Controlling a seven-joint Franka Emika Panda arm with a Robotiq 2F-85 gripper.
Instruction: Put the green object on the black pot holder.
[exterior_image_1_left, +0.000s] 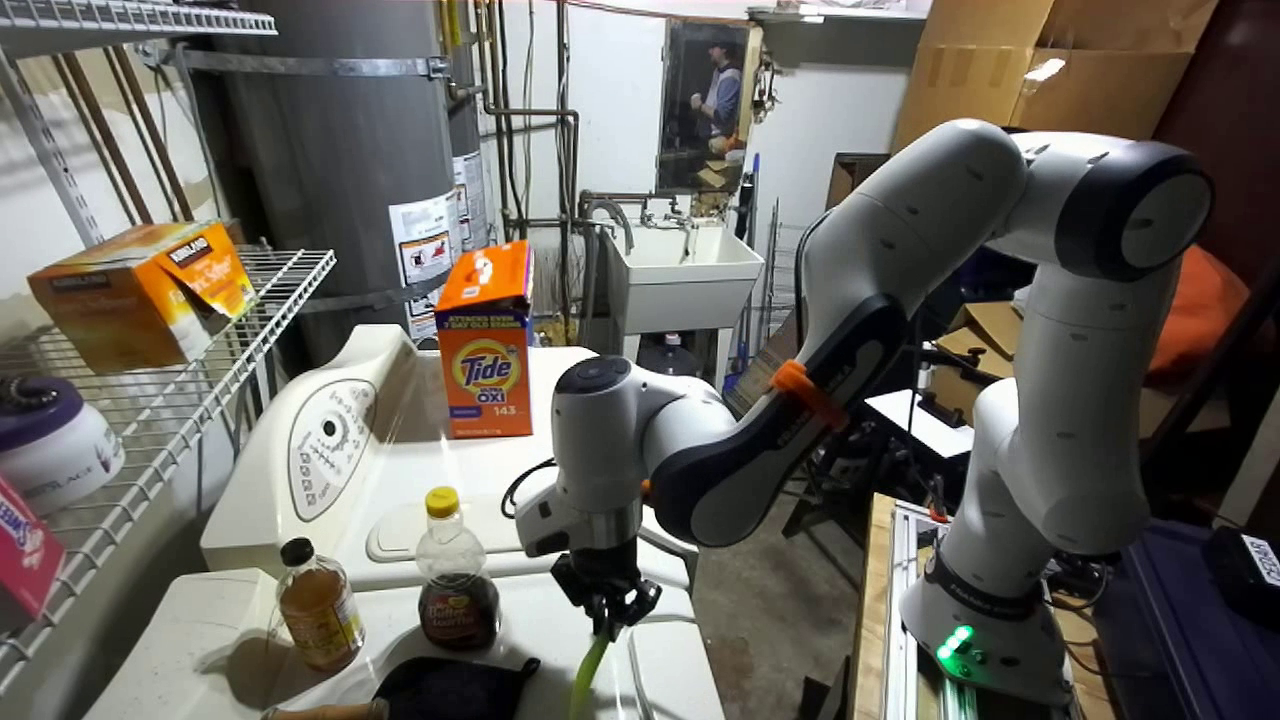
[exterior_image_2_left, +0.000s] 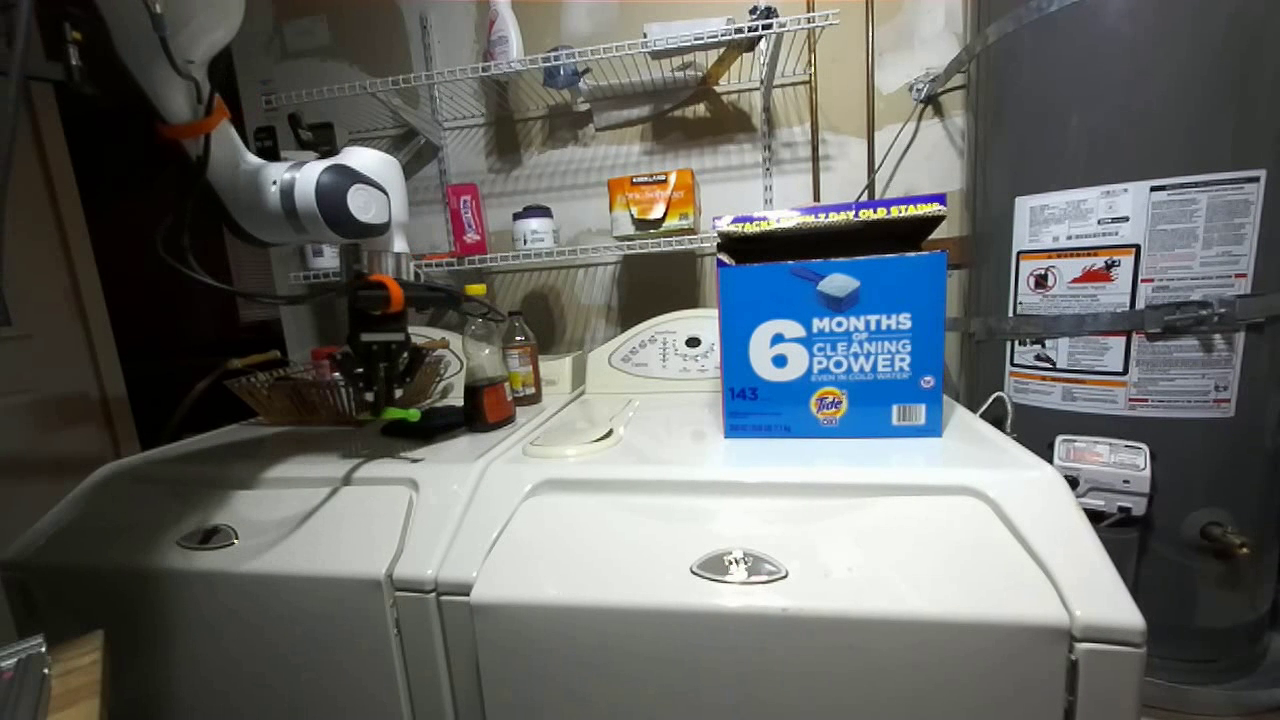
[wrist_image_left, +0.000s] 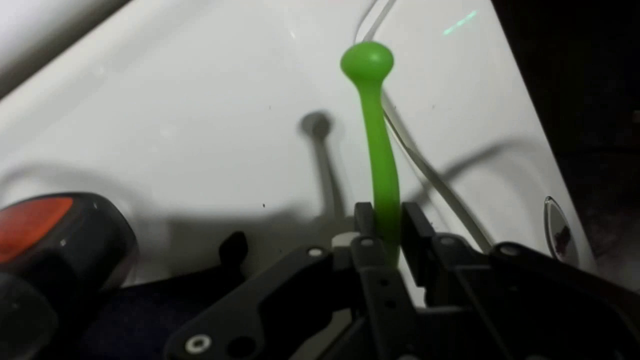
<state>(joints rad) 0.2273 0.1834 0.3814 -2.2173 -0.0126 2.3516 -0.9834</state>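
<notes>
The green object (wrist_image_left: 378, 135), slim with a rounded knob at its end, is held between my fingertips in the wrist view. My gripper (wrist_image_left: 387, 215) is shut on it, and its shadow lies apart from it on the white machine top. In both exterior views the gripper (exterior_image_1_left: 606, 622) (exterior_image_2_left: 380, 398) points down with the green object (exterior_image_1_left: 588, 672) (exterior_image_2_left: 400, 414) at its tips. The black pot holder (exterior_image_1_left: 450, 688) lies flat beside the gripper, partly cut off by the frame edge. It also shows in an exterior view (exterior_image_2_left: 440, 422) and dark at lower left in the wrist view (wrist_image_left: 150, 312).
A syrup bottle (exterior_image_1_left: 458, 600) with a yellow cap stands right behind the pot holder, with an amber bottle (exterior_image_1_left: 320, 612) beside it. A wire basket (exterior_image_2_left: 300, 395) stands behind the gripper. A Tide box (exterior_image_1_left: 487, 385) stands on the neighbouring machine. A wire shelf (exterior_image_1_left: 200, 400) hangs at the wall.
</notes>
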